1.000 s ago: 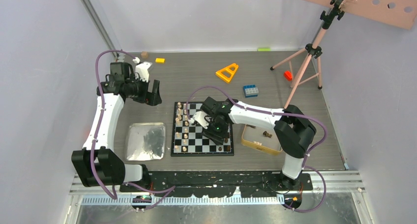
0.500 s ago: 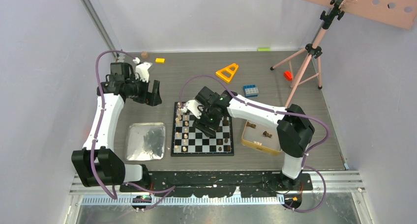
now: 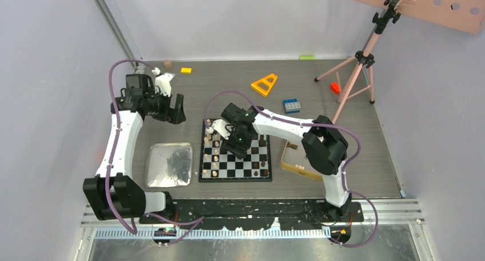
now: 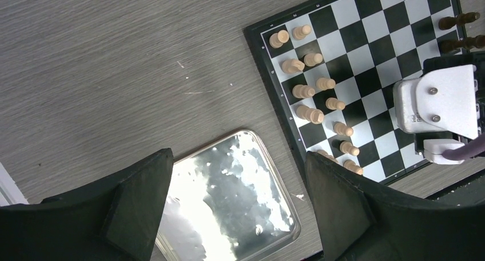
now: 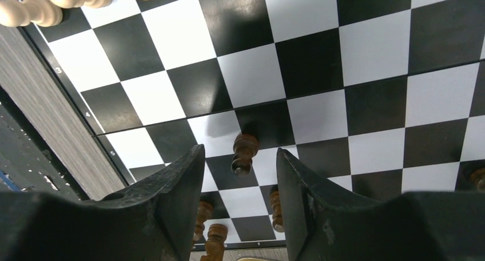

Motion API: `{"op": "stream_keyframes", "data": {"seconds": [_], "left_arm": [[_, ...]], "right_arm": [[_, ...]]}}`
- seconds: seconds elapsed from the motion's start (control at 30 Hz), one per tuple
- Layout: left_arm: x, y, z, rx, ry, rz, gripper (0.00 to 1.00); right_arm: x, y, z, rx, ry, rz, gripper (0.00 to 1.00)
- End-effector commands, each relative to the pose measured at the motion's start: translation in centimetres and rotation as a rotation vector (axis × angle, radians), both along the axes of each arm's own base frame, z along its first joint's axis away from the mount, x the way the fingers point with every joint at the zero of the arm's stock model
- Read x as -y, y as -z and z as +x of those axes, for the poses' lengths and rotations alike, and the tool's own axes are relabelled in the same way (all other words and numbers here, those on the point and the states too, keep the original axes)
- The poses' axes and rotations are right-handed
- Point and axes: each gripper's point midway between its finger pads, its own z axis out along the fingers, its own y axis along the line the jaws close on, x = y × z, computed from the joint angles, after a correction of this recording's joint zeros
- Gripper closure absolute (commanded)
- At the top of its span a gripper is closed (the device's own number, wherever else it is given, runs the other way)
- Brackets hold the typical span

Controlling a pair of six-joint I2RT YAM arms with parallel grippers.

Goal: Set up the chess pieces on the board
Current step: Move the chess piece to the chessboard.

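Observation:
The board (image 3: 251, 167) lies mid-table, also in the left wrist view (image 4: 372, 55). Light tan chess pieces (image 3: 210, 147) stand along its left side, seen as two rows (image 4: 313, 92) from the left wrist. Dark brown ones (image 3: 259, 167) stand near its right side. My right gripper (image 3: 237, 145) hovers low over the board, open. In its own view a dark piece (image 5: 244, 152) stands free on the board between the fingertips of the gripper (image 5: 240, 161), touching neither. My left gripper (image 3: 175, 109) hangs open and empty left of the board; its jaws (image 4: 237, 175) frame the silver tray.
A shiny silver tray (image 3: 169, 165) lies left of the board. A gold-rimmed tin (image 3: 296, 165) with dark pieces sits to the right, partly behind my right arm. A blue brick (image 3: 291, 105), an orange triangle (image 3: 264, 84) and a tripod (image 3: 354, 78) stand farther back.
My right gripper moved from the board's near right toward its far middle and its jaws widened; a dark piece now stands free between them. The left arm hardly moved.

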Motion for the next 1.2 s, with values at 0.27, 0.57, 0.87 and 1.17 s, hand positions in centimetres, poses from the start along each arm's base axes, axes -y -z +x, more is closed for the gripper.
{"op": "stream_keyframes", "data": {"seconds": [0.27, 0.57, 0.87, 1.17], "left_arm": [[-0.4, -0.7, -0.1, 0.043, 0.006, 0.011, 0.12], [0.0, -0.8, -0.2, 0.045, 0.015, -0.009, 0.12], [0.4, -0.9, 0.0, 0.043, 0.017, -0.036, 0.12], [0.5, -0.9, 0.2, 0.039, 0.019, -0.045, 0.12]], "right_arm": [[-1.2, -1.1, 0.8, -0.002, -0.011, 0.048, 0.85], [1.7, -2.9, -0.6, 0.005, 0.013, 0.031, 0.99], [4.0, -2.2, -1.4, -0.006, 0.037, 0.000, 0.99], [4.6, -1.3, -1.1, -0.008, 0.046, -0.012, 0.98]]}}
